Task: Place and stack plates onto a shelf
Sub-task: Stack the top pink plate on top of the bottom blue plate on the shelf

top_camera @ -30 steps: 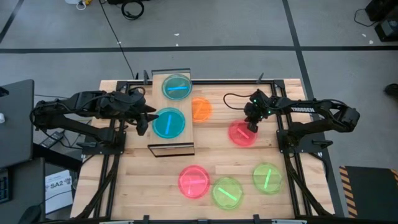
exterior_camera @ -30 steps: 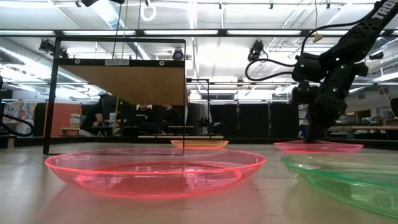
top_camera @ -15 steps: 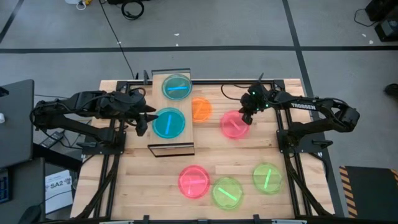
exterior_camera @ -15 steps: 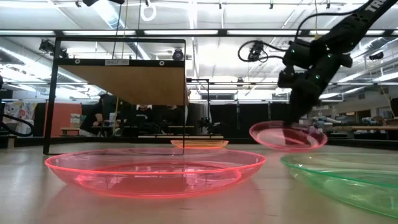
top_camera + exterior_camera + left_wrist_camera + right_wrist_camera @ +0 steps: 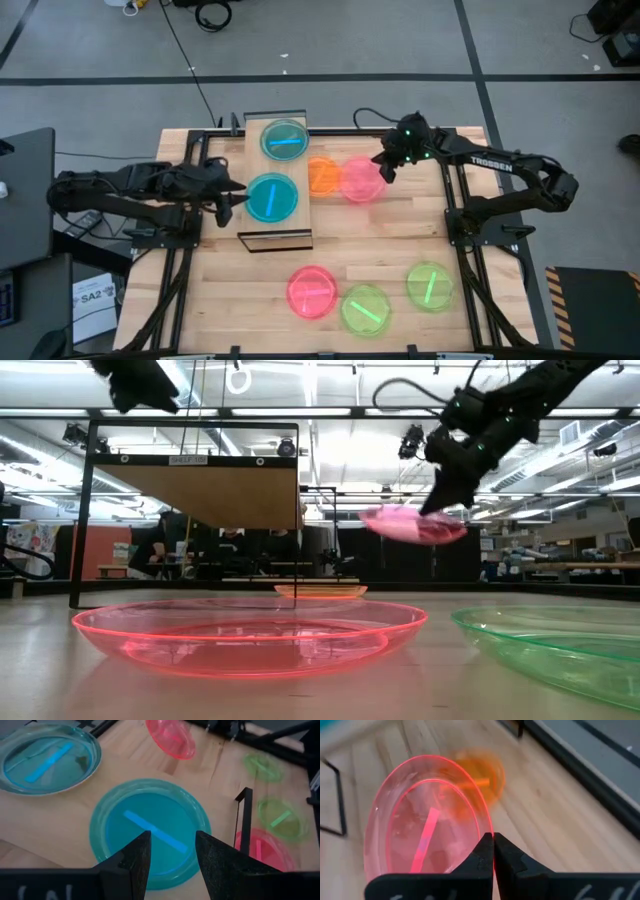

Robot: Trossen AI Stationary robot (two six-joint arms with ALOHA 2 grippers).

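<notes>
The shelf (image 5: 297, 237) stands at the table's far left and bears two teal plates (image 5: 284, 140) (image 5: 271, 197). An orange plate (image 5: 320, 176) lies on the table right of the shelf. My right gripper (image 5: 383, 170) is shut on a pink plate (image 5: 360, 180), held in the air beside the orange one. My left gripper (image 5: 172, 837) stands open at the shelf's left side, pointing at the nearer teal plate (image 5: 150, 832) without touching it. A pink plate (image 5: 311, 291) and two green plates (image 5: 366, 309) (image 5: 430, 286) lie near the front edge. My right gripper pinches the pink plate's rim (image 5: 490, 827) between its two fingers, on the side toward the table's right edge. The fingers slant down from the right. The plate is lifted clear of the table and tilted, reaching out from the fingers toward the shelf (image 5: 410, 523).
The shelf's dark frame (image 5: 90, 510) stands up from the tabletop. The dark table-frame rails (image 5: 455, 200) run along the table's left and right sides. Bare wood (image 5: 250, 290) lies at the near left.
My right gripper has risen and gone toward the table's left and far edge, taking the pink plate up off the table; the plate, flat before, now hangs tilted beside the orange plate. My left gripper has sunk a little beside the shelf, still open.
</notes>
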